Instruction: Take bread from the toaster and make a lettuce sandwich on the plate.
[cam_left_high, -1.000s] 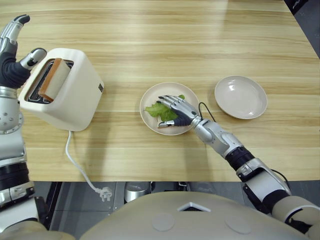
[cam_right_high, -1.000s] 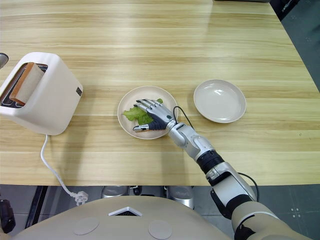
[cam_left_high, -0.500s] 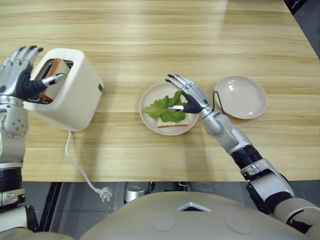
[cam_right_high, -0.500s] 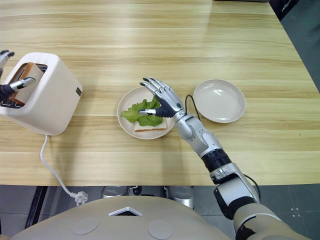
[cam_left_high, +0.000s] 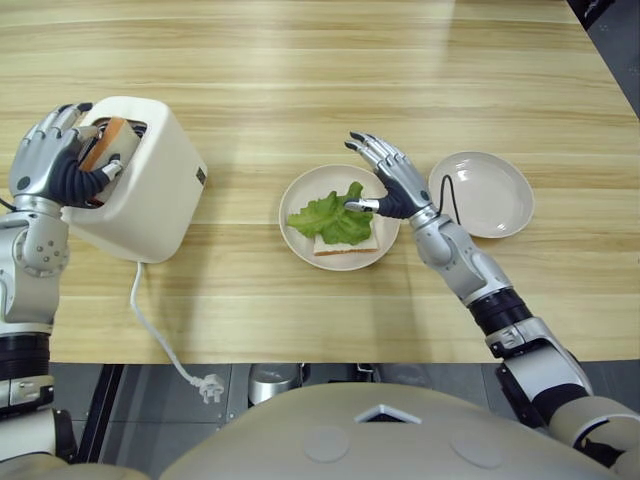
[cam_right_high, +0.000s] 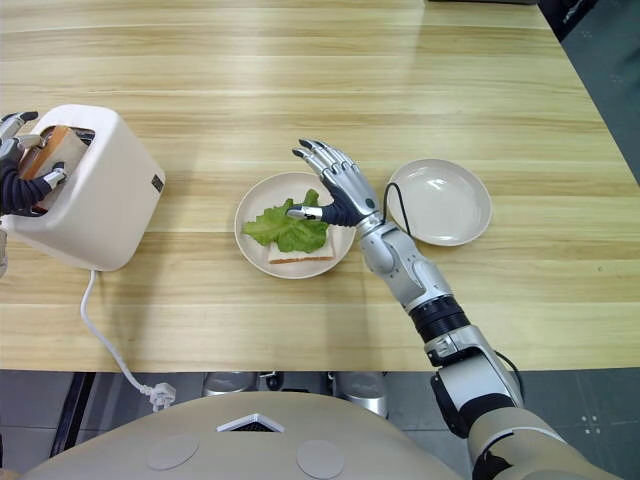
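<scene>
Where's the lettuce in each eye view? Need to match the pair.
Left eye view: green lettuce leaf about centre, atop the bread slice on the round beige plate.
Right eye view: same leaf, left of centre.
Shared landmark: empty beige dish right of it.

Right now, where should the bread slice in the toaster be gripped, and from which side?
Grip the bread slice by its raised top edge, coming from above, pinching its two broad faces. It stands upright in the toaster slot, so only that edge is free. The left hand is curled around it there.
</scene>
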